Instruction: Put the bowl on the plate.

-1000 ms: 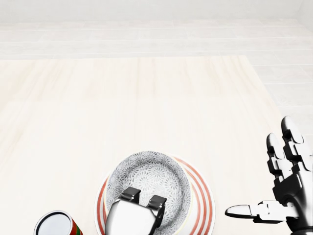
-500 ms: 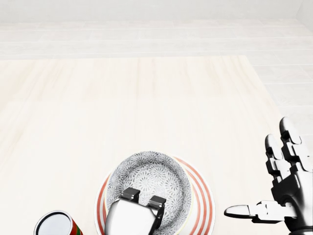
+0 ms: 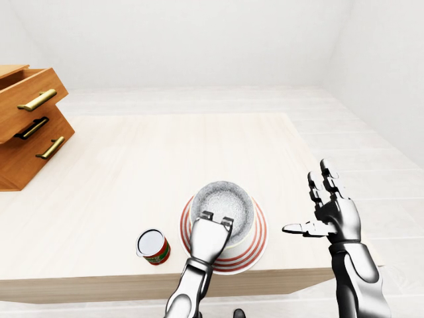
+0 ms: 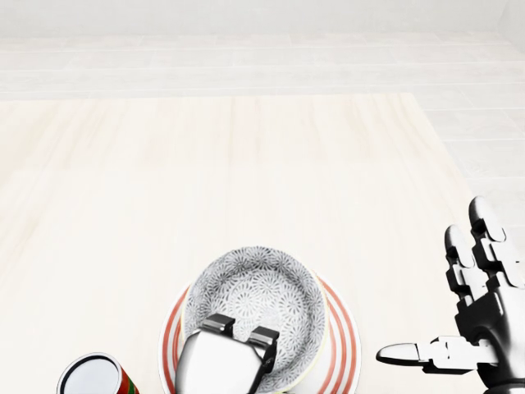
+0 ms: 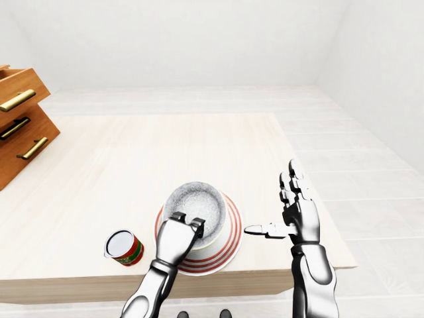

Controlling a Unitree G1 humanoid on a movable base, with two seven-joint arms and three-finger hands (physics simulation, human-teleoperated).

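Broadly, the pale wooden table [image 3: 165,159] carries everything, with a brown wooden drawer chest [image 3: 26,126] at its left edge in the left-eye view. Near the bottom edge, the red-striped white plate [image 4: 343,336] already has the grey patterned ceramic bowl [image 4: 254,300] sitting on it, so placing looks done and only letting go remains. The left hand [image 4: 221,357] grips the bowl's near rim, fingers hooked inside. The right hand [image 4: 476,304] hovers spread wide, empty. A small red-and-green can [image 3: 153,246] stands beside the plate.
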